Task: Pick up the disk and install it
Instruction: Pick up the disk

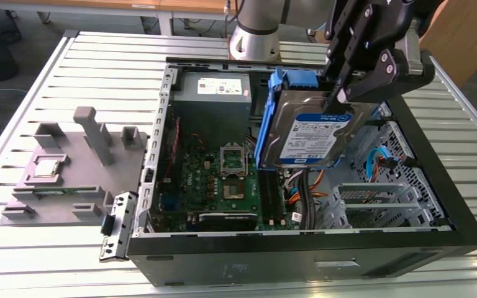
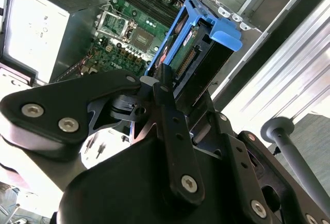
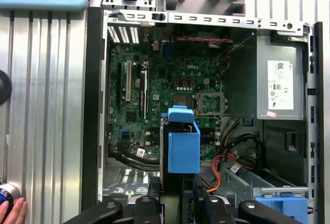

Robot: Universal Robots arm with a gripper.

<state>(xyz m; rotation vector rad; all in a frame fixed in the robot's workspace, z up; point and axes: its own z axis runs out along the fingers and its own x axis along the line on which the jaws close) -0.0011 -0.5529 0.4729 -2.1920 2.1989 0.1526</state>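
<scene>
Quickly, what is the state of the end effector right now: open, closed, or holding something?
End effector: closed, holding the disk tilted over the open computer case.

You have a slatted metal tabletop (image 1: 97, 62). On it the open computer case (image 1: 305, 257) lies on its side, and just beside it, at the exterior view's left, stands a grey holder block (image 1: 77, 149).

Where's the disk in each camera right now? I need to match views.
Exterior view: the disk, tilted above the open case, in the gripper.
Second wrist view: the disk over the motherboard.
First wrist view: the disk over the motherboard.
Shared landmark: the grey power supply box.
</scene>
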